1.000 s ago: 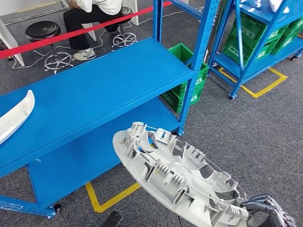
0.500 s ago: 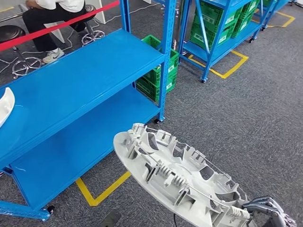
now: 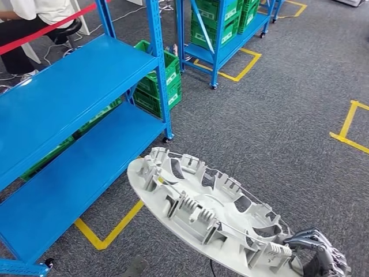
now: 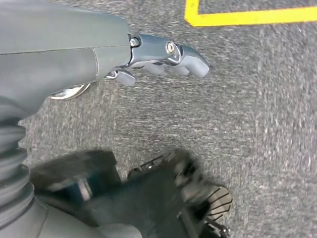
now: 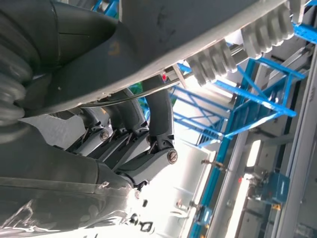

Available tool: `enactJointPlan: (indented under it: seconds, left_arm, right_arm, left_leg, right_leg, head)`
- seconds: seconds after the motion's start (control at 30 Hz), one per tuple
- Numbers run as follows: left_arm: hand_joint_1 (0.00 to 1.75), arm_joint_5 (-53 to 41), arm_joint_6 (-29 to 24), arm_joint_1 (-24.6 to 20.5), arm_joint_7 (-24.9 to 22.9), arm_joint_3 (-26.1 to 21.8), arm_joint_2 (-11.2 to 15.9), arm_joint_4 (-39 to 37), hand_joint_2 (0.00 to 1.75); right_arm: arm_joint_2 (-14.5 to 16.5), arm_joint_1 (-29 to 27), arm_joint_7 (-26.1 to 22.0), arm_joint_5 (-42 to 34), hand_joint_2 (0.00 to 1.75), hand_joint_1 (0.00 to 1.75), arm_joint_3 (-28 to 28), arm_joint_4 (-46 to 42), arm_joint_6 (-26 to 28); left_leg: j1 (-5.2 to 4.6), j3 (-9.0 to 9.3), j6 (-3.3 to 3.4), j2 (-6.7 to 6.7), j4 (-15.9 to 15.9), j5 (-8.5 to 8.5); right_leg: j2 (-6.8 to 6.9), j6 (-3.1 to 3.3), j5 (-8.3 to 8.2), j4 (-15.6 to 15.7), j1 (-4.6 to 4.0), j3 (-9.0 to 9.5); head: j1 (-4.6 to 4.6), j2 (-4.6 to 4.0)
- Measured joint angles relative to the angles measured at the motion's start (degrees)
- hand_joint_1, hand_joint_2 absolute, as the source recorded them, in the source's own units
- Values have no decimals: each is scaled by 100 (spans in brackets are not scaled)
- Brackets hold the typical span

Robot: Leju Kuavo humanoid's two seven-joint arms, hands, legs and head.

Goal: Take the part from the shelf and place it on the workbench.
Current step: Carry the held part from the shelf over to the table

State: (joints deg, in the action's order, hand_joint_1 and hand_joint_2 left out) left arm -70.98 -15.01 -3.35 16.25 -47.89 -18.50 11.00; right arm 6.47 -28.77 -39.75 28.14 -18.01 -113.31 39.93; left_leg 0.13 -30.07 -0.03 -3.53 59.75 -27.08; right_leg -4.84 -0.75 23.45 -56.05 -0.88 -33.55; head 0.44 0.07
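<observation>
Carrying is the step in hand: my right hand point(image 3: 320, 259) grips one end of the long grey ribbed plastic part point(image 3: 204, 216), which juts out over the grey carpet point(image 3: 278, 115), off the blue shelf point(image 3: 65, 98) and well apart from it. My left hand point(image 4: 149, 54) hangs over the floor, fingers stretched out and holding nothing. No bench is visible, so next I judge I must find it, keeping the part level and my grip firm.
</observation>
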Motion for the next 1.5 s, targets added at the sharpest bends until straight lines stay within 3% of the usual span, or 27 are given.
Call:
enactJointPlan:
  seconds: [0.07, 0.13, 0.2, 0.27, 0.33, 0.4, 0.47, 0.53, 0.57, 0.63, 0.7, 0.73, 0.77, 0.83, 0.87, 0.9, 0.93, 1.03, 1.07, 1.1, 1.13, 1.2, 1.27, 1.33, 1.37, 1.4, 1.5]
  left_arm:
    - [0, -23, -4, -8, 23, 0, -6, 0, 175]
    - [0, -29, -8, -5, 43, -1, -20, 0, 175]
    - [0, -31, -8, 7, 54, -4, -27, -1, 175]
    - [0, -33, -13, 22, 62, -9, -26, -1, 175]
    - [0, -49, -19, 37, 64, -15, -24, -1, 175]
    - [0, -96, -20, 42, 65, -16, -26, -1, 175]
    - [0, -140, -21, 41, 68, -14, -25, -1, 175]
    - [0, -152, -24, 34, 73, -7, -20, 0, 175]
    - [0, -152, -24, 31, 75, -2, -17, 0, 175]
    - [0, -158, -25, 21, 78, 18, -19, 1, 175]
    - [0, -181, -31, 10, 88, 40, -20, -1, 175]
    - [0, -194, -36, 10, 92, 47, -21, -2, 175]
    - [0, -202, -40, 19, 93, 49, -21, -2, 175]
    - [0, -209, -46, 39, 87, 48, -20, -3, 175]
    - [0, -210, -46, 46, 83, 48, -20, -3, 175]
    - [0, -212, -46, 49, 79, 49, -20, -3, 175]
    - [0, -214, -46, 50, 77, 50, -19, -3, 175]
    - [0, -221, -46, 61, 58, 50, -7, -7, 175]
    - [0, -223, -45, 62, 41, 50, -8, -9, 175]
    - [0, -227, -44, 58, 22, 52, -13, -9, 175]
    - [0, -231, -38, 53, 0, 55, -20, -9, 175]
    - [0, -233, -20, 47, -26, 61, -28, -9, 175]
    - [0, -230, -3, 43, -36, 60, -28, -9, 175]
    - [0, -230, 8, 40, -38, 59, -27, -9, 175]
    - [0, -231, 12, 38, -40, 59, -27, -9, 175]
    - [0, -231, 20, 35, -43, 60, -28, -9, 175]
    - [0, -241, 48, 35, -50, 63, -28, -9, 175]
  right_arm:
    - [0, -3, 3, 7, 175, 175, -8, 11, 0]
    - [0, -21, 10, 10, 175, 175, -7, 13, 1]
    - [0, -30, 16, 10, 175, 175, -6, 13, 1]
    - [0, -33, 17, 11, 175, 175, -4, 13, 1]
    - [0, -57, 20, 13, 175, 175, 1, 13, 1]
    - [0, -125, 28, 19, 175, 175, 21, -7, 1]
    - [0, -214, 38, 27, 175, 175, 58, -48, 2]
    - [0, -259, 41, 38, 175, 175, 92, -83, 3]
    - [0, -279, 39, 42, 175, 175, 106, -93, 4]
    - [1, -351, 33, 49, 175, 175, 136, -127, 7]
    - [2, -435, 19, 50, 175, 175, 171, -173, 9]
    - [2, -470, 13, 50, 175, 175, 189, -197, 9]
    - [2, -501, 7, 50, 175, 175, 207, -218, 10]
    - [2, -555, 6, 49, 175, 175, 239, -248, 9]
    - [2, -586, 6, 50, 175, 175, 255, -261, 9]
    - [2, -609, 5, 52, 175, 175, 269, -273, 9]
    - [2, -627, 5, 55, 175, 175, 284, -285, 9]
    - [4, -655, 2, 68, 175, 175, 324, -314, 7]
    - [6, -668, 1, 77, 175, 175, 337, -327, 5]
    - [8, -693, 1, 85, 175, 175, 351, -345, 3]
    - [11, -724, 2, 91, 175, 175, 366, -363, 2]
    - [13, -771, 4, 99, 175, 175, 394, -390, 4]
    - [13, -774, 2, 101, 175, 175, 413, -408, 5]
    - [13, -773, -1, 102, 175, 175, 426, -417, 5]
    - [13, -779, -2, 104, 175, 175, 433, -418, 5]
    - [13, -789, -2, 105, 175, 175, 440, -421, 5]
    - [14, -818, -3, 110, 175, 175, 464, -444, 5]
  left_leg:
    - [-3, 273, 45, -98, -442, -151]
    - [10, 307, 73, 30, -523, -205]
    - [25, 363, 114, 173, -526, -217]
    - [26, 426, 125, 323, -526, -264]
    - [41, 513, 96, 473, -526, -336]
    - [84, 656, 42, 609, -526, -444]
    - [126, 835, -43, 720, -529, -587]
    - [102, 949, -136, 835, -578, -709]
    - [77, 994, -179, 886, -617, -722]
    - [60, 1039, -245, 911, -586, -650]
    - [78, 722, -263, 715, 7, -445]
    - [83, 389, -253, 589, 480, -415]
    - [77, 5, -239, 497, 936, -512]
    - [49, -638, -211, 429, 1419, -1072]
    - [33, -845, -188, 413, 1430, -1354]
    - [18, -973, -156, 388, 1313, -1484]
    - [1, -1047, -118, 337, 1111, -1360]
    - [-52, -1147, -26, -72, 163, 121]
    - [-64, -1153, -20, -172, -53, 463]
    - [-73, -1142, -23, -172, -170, 579]
    - [-63, -1102, -22, -120, -191, 681]
    - [-50, -1019, 13, 41, -219, 808]
    - [-53, -951, 65, 207, -224, 766]
    - [-55, -915, 92, 365, -223, 694]
    - [-54, -900, 98, 429, -222, 666]
    - [-52, -882, 98, 484, -222, 643]
    - [-63, -820, 65, 595, -211, 600]
  right_leg:
    - [-97, -53, -56, -72, -10, -71]
    - [-111, -95, -93, -161, -10, -139]
    - [94, -150, 39, -492, -13, -327]
    - [335, -233, 318, -1245, 14, -732]
    - [426, -295, 454, -1834, 74, -1094]
    - [494, -342, 194, -1593, 133, -1044]
    - [712, -405, -207, -852, 144, -730]
    - [900, -333, -242, -436, 103, -549]
    - [897, -260, -155, -408, 81, -546]
    - [729, -110, -83, -382, 101, -499]
    - [580, -22, -3, -343, 111, -378]
    - [507, 14, 46, -311, 110, -304]
    - [435, 42, 95, -284, 104, -216]
    - [262, 81, 217, -245, 87, 5]
    - [169, 91, 287, -238, 76, 135]
    - [79, 97, 370, -233, 65, 272]
    - [-7, 100, 458, -231, 54, 405]
    - [-244, 64, 733, -258, 43, 613]
    - [-325, 47, 815, -265, 41, 628]
    - [-408, 29, 879, -270, 33, 655]
    - [-429, 15, 943, -274, 27, 682]
    - [-120, -41, 1129, -451, 0, 680]
    - [319, -112, 1492, -1023, -16, 408]
    - [434, -157, 1735, -1639, 2, 16]
    - [443, -172, 1689, -1732, 17, -94]
    - [453, -184, 1519, -1610, 30, -104]
    - [699, -219, 780, -560, 50, 222]
  head:
    - [5, 0]
    - [10, 0]
    - [28, 0]
    - [46, 0]
    - [44, 0]
    - [43, 0]
    - [59, -1]
    - [98, -2]
    - [102, -2]
    - [70, -1]
    - [46, -2]
    - [27, -2]
    - [17, -3]
    - [-7, -1]
    - [-11, -1]
    - [-20, 0]
    - [-24, 0]
    - [-31, -2]
    - [-32, -3]
    - [-34, -3]
    - [-34, -2]
    - [-26, -2]
    - [-20, -2]
    - [-19, -2]
    - [-17, -2]
    - [-19, -2]
    - [-16, -2]
